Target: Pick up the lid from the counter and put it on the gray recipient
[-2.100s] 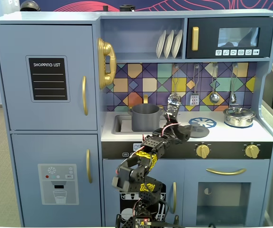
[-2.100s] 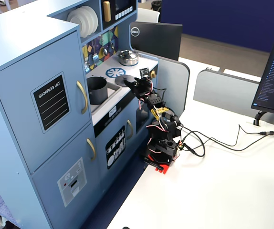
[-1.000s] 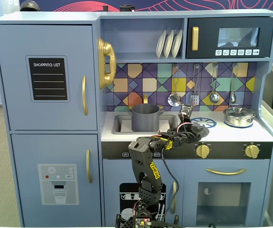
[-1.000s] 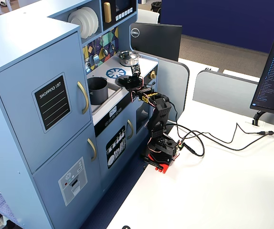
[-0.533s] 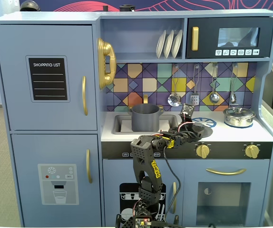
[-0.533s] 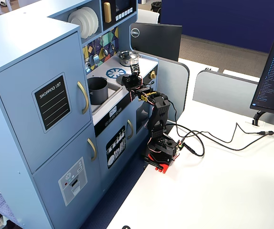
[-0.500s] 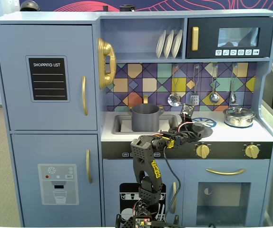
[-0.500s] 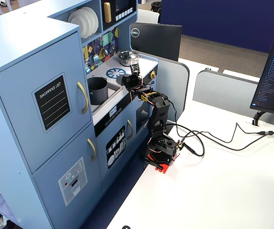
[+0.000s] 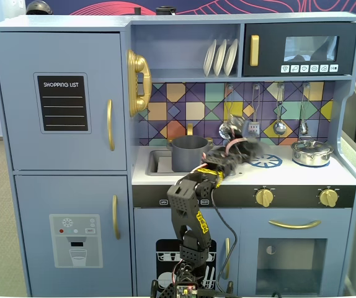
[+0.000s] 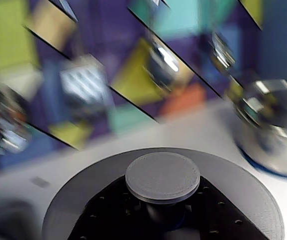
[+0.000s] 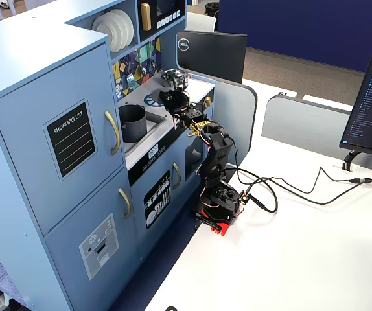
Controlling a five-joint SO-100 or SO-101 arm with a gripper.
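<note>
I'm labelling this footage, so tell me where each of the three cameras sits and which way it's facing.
A fixed view: straight in front of the toy kitchen, level, facing the tall matte dark gray pot; the whole black arm shows.
Wrist view: on the arm, looking across the flat round dark gray lid to blurred tiles; jaws under the knob.
A fixed view: high on the desk side, angled down; whole arm.
Shared: the shiny silver pot appears in the front and wrist views.

- Wrist view: backsplash and silver pot motion-blurred; lid cut off at bottom edge.
- Gripper smeared in a fixed view; jaw state unreadable.
</note>
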